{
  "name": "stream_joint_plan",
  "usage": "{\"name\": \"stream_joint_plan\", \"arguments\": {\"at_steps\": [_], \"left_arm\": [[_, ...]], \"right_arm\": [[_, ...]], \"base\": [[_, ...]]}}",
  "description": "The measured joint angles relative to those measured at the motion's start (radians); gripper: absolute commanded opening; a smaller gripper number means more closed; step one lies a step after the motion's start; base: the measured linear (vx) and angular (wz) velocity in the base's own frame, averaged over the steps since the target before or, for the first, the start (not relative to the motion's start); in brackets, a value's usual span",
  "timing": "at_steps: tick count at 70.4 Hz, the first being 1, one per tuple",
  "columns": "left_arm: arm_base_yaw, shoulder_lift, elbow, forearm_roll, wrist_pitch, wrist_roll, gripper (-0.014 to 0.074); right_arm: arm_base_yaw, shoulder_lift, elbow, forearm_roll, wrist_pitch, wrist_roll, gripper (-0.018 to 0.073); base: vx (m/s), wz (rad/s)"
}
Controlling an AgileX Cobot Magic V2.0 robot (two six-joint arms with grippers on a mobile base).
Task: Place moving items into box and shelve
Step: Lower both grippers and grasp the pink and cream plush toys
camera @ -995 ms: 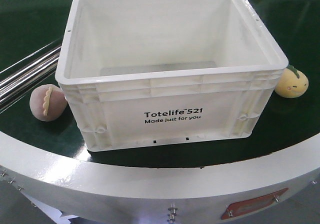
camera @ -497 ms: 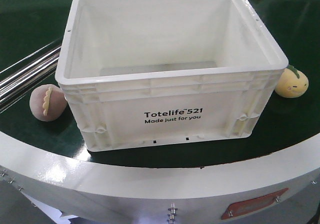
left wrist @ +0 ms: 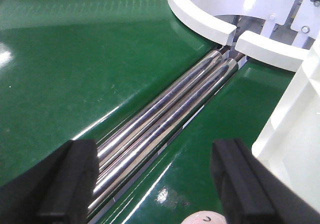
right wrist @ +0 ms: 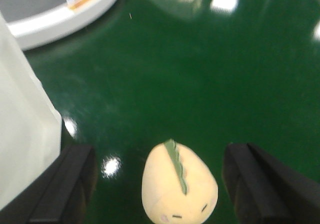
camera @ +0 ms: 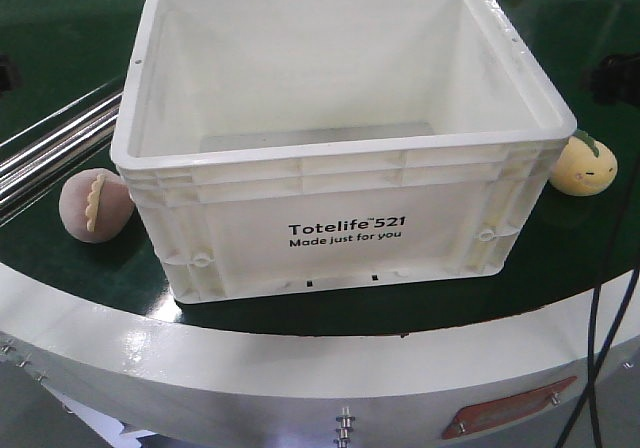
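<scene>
The white box (camera: 340, 158) marked "Totelife 521" stands open on the green belt, and nothing shows inside it. The pink plush (camera: 95, 206) lies by its left side and the yellow plush (camera: 585, 165) by its right corner. My left gripper (left wrist: 155, 184) is open above the belt, with only the tip of the pink plush (left wrist: 205, 218) showing at the bottom edge between its fingers. My right gripper (right wrist: 160, 184) is open, one finger on each side of the yellow plush (right wrist: 179, 186), apart from it.
Steel rollers (left wrist: 165, 114) run diagonally across the belt left of the box. The box wall (left wrist: 295, 134) is close to the left gripper's right finger. The box corner (right wrist: 20, 119) is beside the right gripper's left finger. A white curved rim (camera: 300, 368) borders the belt in front. A black cable (camera: 600, 338) hangs at right.
Dark arm parts have come into the front view at the left and right edges, along with a black cable at right. The box and both plush toys have not moved.
</scene>
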Motion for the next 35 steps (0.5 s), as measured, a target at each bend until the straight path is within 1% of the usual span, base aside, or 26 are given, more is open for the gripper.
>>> {"name": "stream_joint_plan", "arguments": {"at_steps": [16, 35], "left_arm": [[0.0, 0.001, 0.0, 0.0, 0.0, 0.001, 0.0588], [0.0, 0.001, 0.0, 0.0, 0.0, 0.001, 0.0588]], "right_arm": [[-0.012, 0.15, 0.0, -0.004, -0.018, 0.009, 0.0557], [-0.012, 0.246, -0.001, -0.004, -0.042, 0.009, 0.0557]], "base": [[0.0, 0.0], [0.0, 0.0]]}}
